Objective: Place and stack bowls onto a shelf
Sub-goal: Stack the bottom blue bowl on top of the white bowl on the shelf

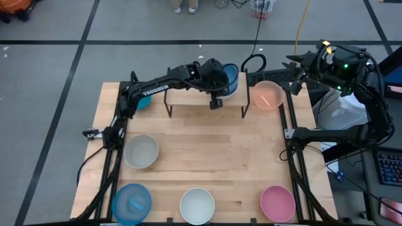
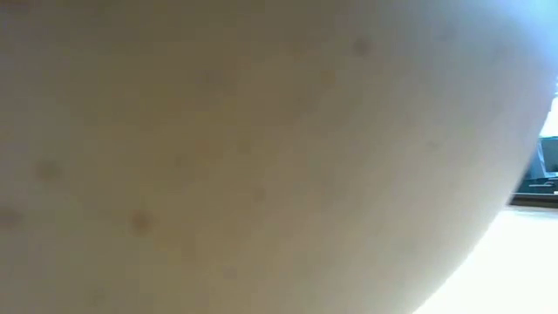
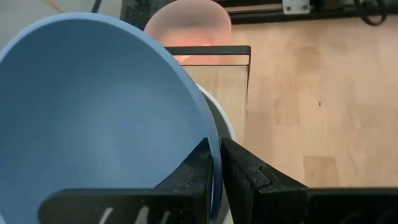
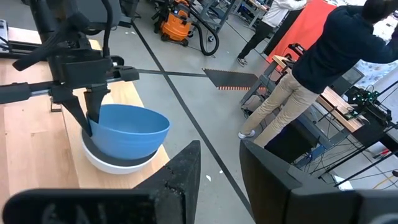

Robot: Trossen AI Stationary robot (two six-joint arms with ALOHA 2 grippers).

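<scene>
The wooden tabletop [image 1: 207, 157] is carrying the shelf [image 1: 188, 97] at its far edge. The left gripper [image 3: 217, 171], its arm lettered TROSSEN, is pinching the blue bowl [image 3: 93, 106] by its rim, nested on the shelf's stacked bowls. The right gripper [image 4: 221, 165] is hanging spread, off the table beyond the shelf.

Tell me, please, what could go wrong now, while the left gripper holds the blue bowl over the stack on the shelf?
1. The left gripper pinches only the rim of the blue bowl, so it might tilt or slip on release.
2. The stack under it, a grey bowl in a white bowl, sits near the end of the shelf; a push might shift it off.
3. The peach bowl lies just beyond that end and could be hit.
</scene>
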